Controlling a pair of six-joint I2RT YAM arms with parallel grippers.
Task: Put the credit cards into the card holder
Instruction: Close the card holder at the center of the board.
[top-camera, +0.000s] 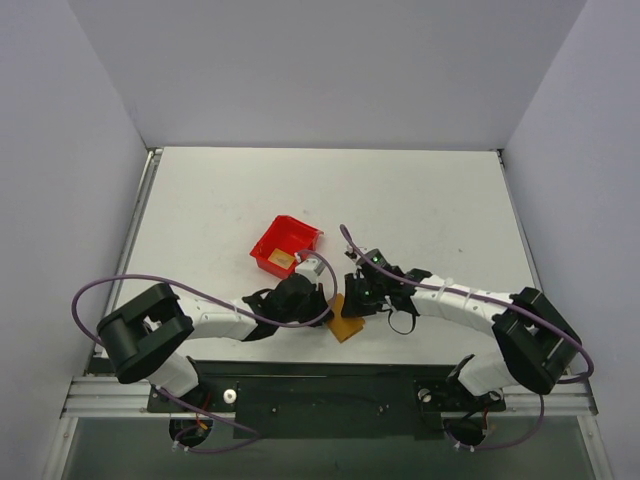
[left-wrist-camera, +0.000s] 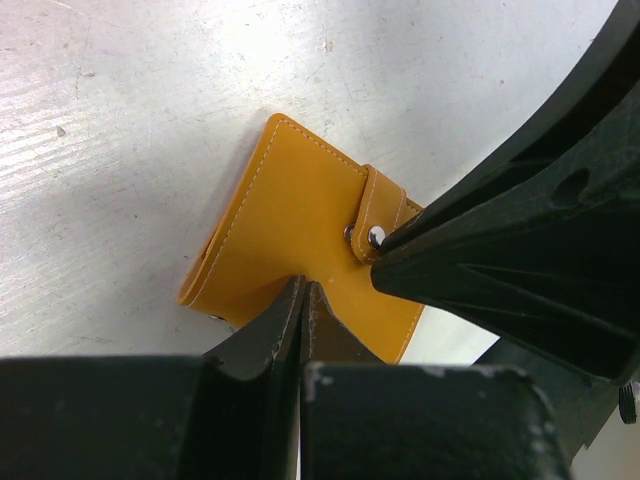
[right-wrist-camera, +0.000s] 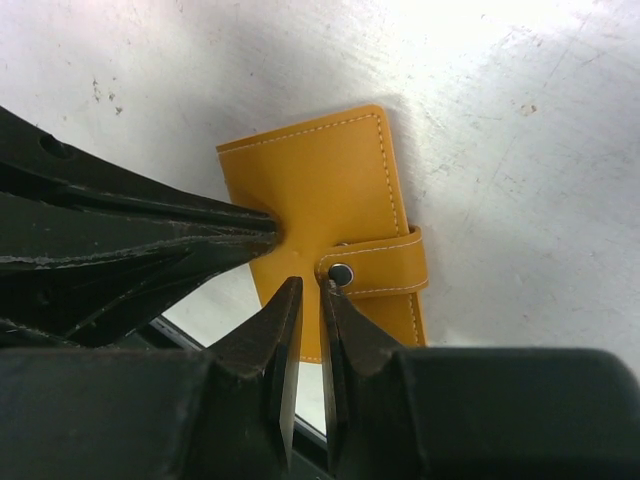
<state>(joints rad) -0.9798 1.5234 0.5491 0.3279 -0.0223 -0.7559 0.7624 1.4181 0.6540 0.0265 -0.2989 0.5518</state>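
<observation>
- Top view: the card holder lies closed at the tabletop's near edge.
- Left wrist: our left pincer is pressed shut, tips on the cover.
- Right wrist: our right pincer stands narrow at the snap tab; whether it grips, we cannot tell. A tug there could slide the holder off the edge.

The card holder is a warm orange-yellow, edged with a thin line of pale stitching. Its tab is the same colour, stitched the same way, and carries a shiny silver snap. The left hand and the right hand are both matte black. The desk is white, flecked with grey scuffs and small dark specks. The bin is bright red. The left arm and right arm are white with black joints, and purple cables trail from them.
</observation>
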